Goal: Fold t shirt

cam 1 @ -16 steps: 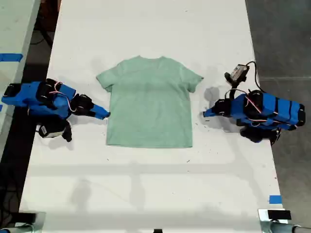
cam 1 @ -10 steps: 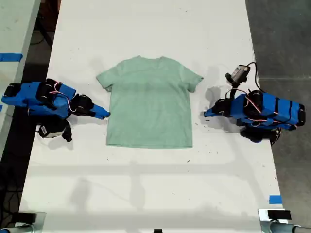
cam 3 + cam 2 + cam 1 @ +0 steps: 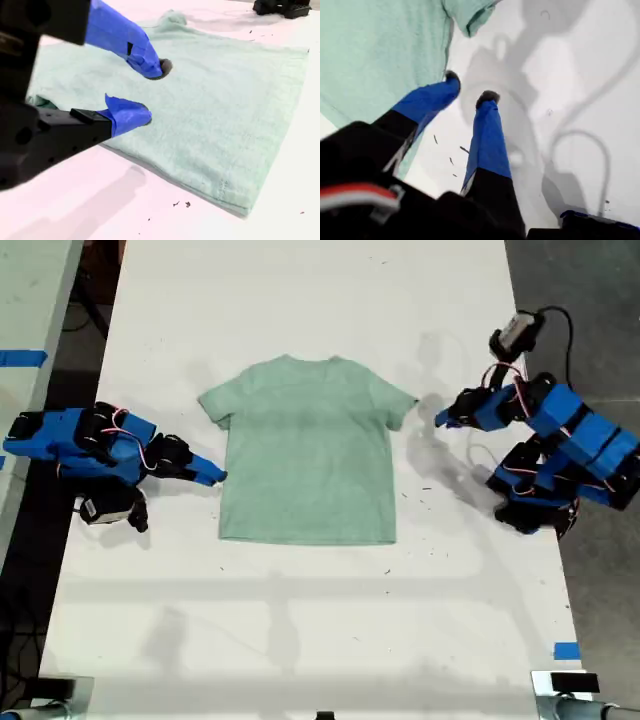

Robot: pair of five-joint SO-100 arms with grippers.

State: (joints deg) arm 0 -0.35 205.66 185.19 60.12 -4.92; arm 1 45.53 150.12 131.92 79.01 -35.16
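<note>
T shirt (image 3: 308, 455) lies flat and unfolded at the middle of the table (image 3: 300, 300), neck toward the far edge, hem toward the near edge, well clear of both long edges.

Exterior view: my first gripper (image 3: 440, 420) hangs above the table just beside the sleeve on the exterior view's right, apart from the cloth. My second gripper (image 3: 218, 478) sits low at the opposite side seam. You have the two arms at unequal positions along the shirt. If both lift from these points, the fold line is likely to run skewed.

First wrist view: my first gripper (image 3: 470, 86) shows a narrow gap between its jaws and holds nothing. One tip is at the side edge of the t shirt (image 3: 380, 50), the other over bare table. The sleeve (image 3: 470, 15) lies beyond the tips. With so small a gap, a descent here may press the edge flat or push it inward and bunch it rather than take it.

Second wrist view: my second gripper (image 3: 152, 91) stands moderately open and empty, both tips over the t shirt (image 3: 225, 100) near its side edge. Whether the lower tip touches the cloth, you cannot tell from this view. Closing here could pinch only the top layer, leaving the back layer on the table. Dragging the tip could also wrinkle the panel.
</note>
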